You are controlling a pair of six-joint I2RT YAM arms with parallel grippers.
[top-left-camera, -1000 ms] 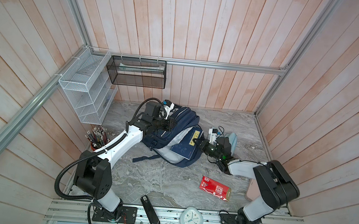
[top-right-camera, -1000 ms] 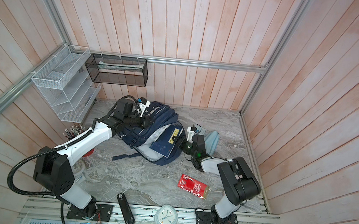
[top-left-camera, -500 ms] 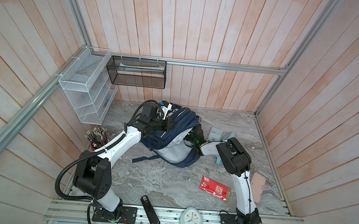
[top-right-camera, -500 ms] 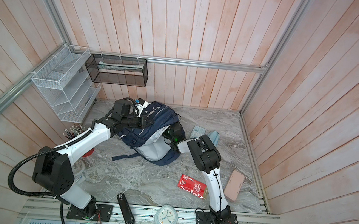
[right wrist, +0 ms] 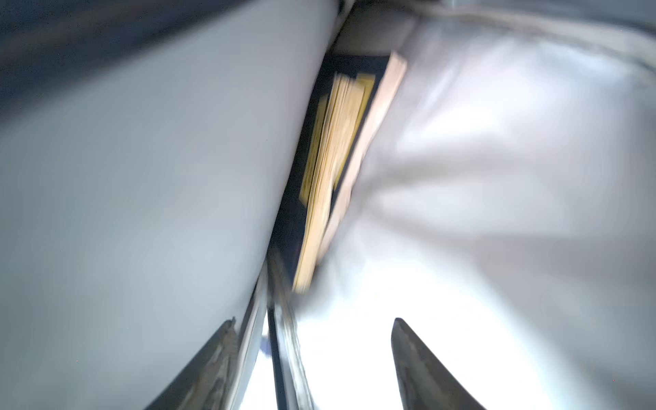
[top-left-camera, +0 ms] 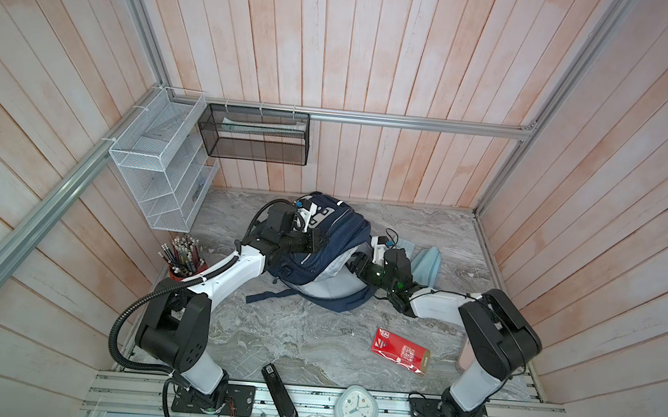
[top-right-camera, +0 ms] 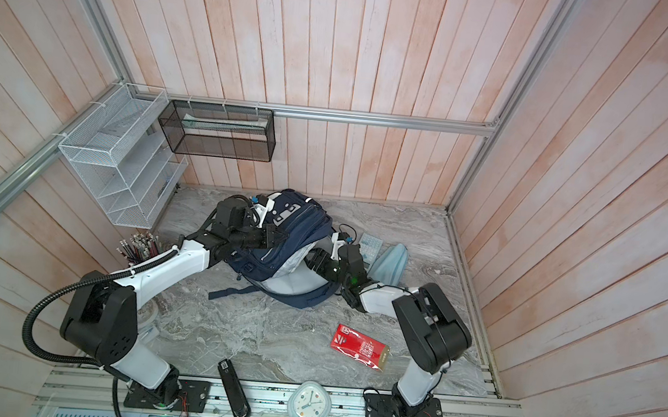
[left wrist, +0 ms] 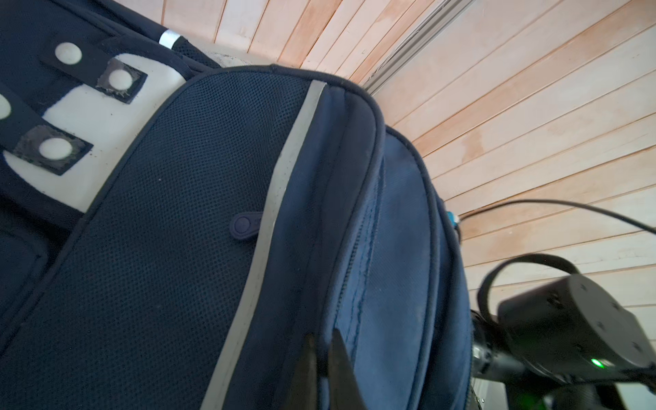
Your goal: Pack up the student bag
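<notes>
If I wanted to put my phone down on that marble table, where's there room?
Widest bare patch: middle of the table, bordered by the student bag, red box and black stapler. Also the back right corner, behind the light-blue pouch. Crowded around the bag.

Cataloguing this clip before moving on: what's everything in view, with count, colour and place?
table: 1, grey marble, floor of cell
student bag: 1, navy and white, table's back middle
book: at least 1, yellow-edged, blurred, inside bag
pouch: 1, light blue, right of bag
keypad slab: 1, pale grey, beside pouch
box: 1, red, front right
stapler: 1, black, front edge
clock: 1, white, front rail
pencil cup: 1, red, left edge
wire rack: 1, white, left wall
mesh basket: 1, black, back wall
left gripper: 1, black, shut on bag fabric
right gripper: 1, black, open in bag's mouth
</notes>
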